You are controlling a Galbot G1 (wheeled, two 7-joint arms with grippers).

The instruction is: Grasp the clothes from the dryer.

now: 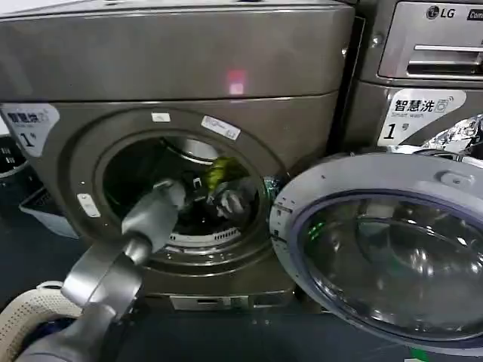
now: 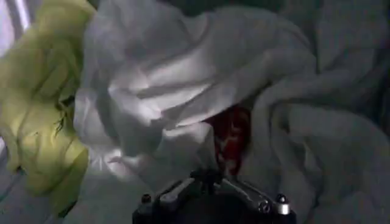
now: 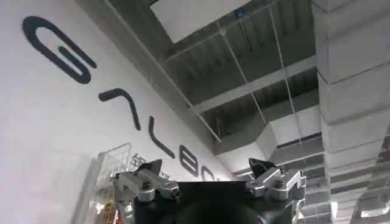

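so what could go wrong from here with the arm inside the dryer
The left gripper sits right against the white cloth with the red mark, so it may pinch a thin fold that slips free, or grab one piece and leave the yellow-green one behind. Clothes dragged out could also snag on the dryer's porthole rim. The right gripper points at the ceiling, out of the way.

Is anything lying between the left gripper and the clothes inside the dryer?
Nothing: in the left wrist view the left gripper sits right at the clothes, white folds directly ahead; whether it touches is unclear.
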